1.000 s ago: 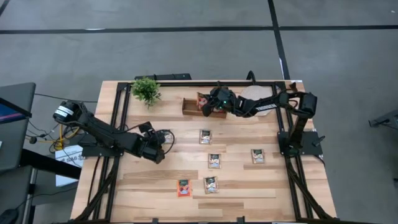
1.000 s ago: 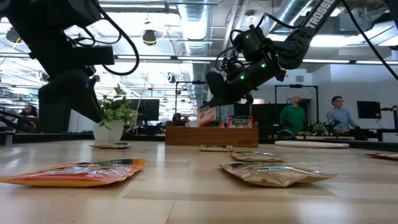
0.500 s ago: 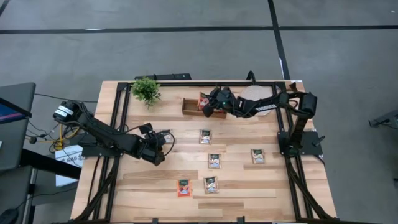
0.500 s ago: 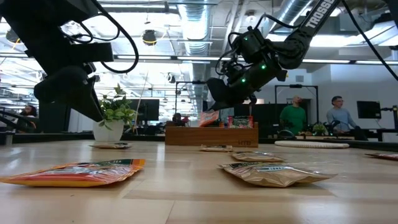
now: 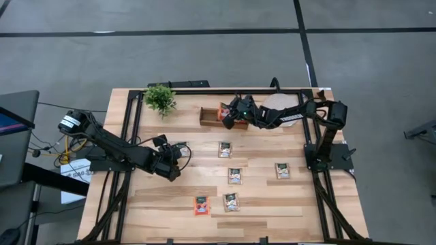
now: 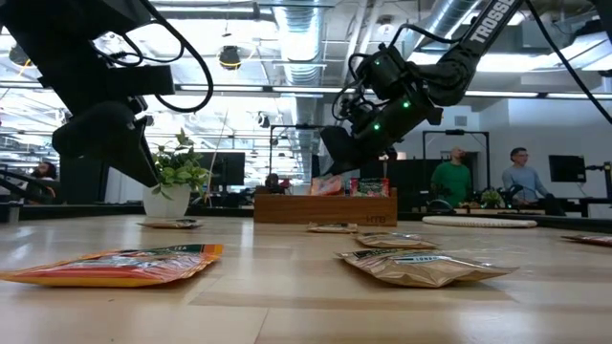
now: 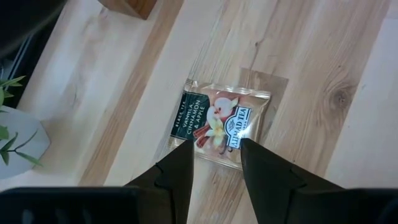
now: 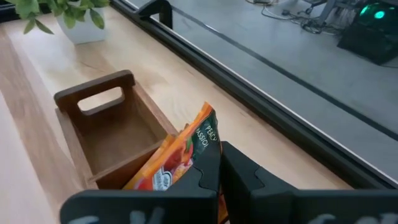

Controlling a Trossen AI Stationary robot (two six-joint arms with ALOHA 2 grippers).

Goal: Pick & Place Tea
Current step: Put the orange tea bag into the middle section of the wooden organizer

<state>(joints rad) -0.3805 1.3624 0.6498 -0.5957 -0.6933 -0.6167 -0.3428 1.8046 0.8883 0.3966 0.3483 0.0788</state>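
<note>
A brown wooden tray [image 5: 208, 116] stands at the table's far middle. My right gripper [image 5: 230, 116] hangs over it, shut on a red-orange tea sachet [image 8: 180, 158]. Other sachets [image 6: 373, 186] stand in the tray. Several tea sachets lie flat on the table: pale ones [image 5: 225, 149], [image 5: 235, 175], [image 5: 282, 170], [image 5: 231, 201] and a red-orange one [image 5: 201, 205]. My left gripper [image 5: 178, 151] hovers open left of the nearest pale sachet [image 7: 221, 121], which shows just beyond its fingertips, untouched. My right gripper pinches the red-orange sachet by its upper edge [image 8: 208, 140] between its two fingers. The fingers slant down from the table's right side. The sachet leans tilted below them [image 6: 325, 183], its lower part down behind the tray's rim; whether it rests on anything there is hidden.
A small potted plant [image 5: 160, 99] stands at the far left. A round pale disc [image 5: 281, 109] lies at the far right, under my right arm. Black frame rails [image 5: 133, 129] run along the table's sides. People stand in the room beyond the table [image 6: 449, 177].
My right gripper has tipped at the wrist over the tray and stayed shut. The red-orange sachet has sunk from above the tray's rim to the rim and leans flatter.
</note>
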